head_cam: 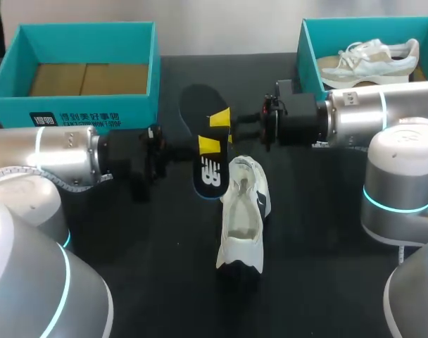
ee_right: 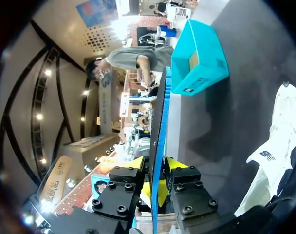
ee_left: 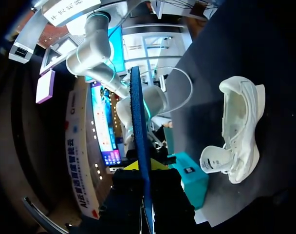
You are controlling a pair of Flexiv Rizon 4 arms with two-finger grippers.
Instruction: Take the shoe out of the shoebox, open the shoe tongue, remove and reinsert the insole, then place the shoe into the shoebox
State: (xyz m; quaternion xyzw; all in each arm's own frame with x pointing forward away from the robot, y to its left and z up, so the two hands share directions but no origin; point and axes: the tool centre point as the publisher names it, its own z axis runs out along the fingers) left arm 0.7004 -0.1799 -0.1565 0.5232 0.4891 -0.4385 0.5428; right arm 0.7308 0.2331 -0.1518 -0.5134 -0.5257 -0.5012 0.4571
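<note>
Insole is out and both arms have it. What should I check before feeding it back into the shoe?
1. Left gripper shut on the insole: ok.
2. Right gripper shut on the insole: ok.
3. White shoe lies opening-up, tongue pulled out: ok.
4. Insole lined up over the shoe: not ok, it hangs beside it.
5. Shoe held steady: not ok, no gripper on it.
6. Which insole end points into the shoe: cannot tell.
</note>
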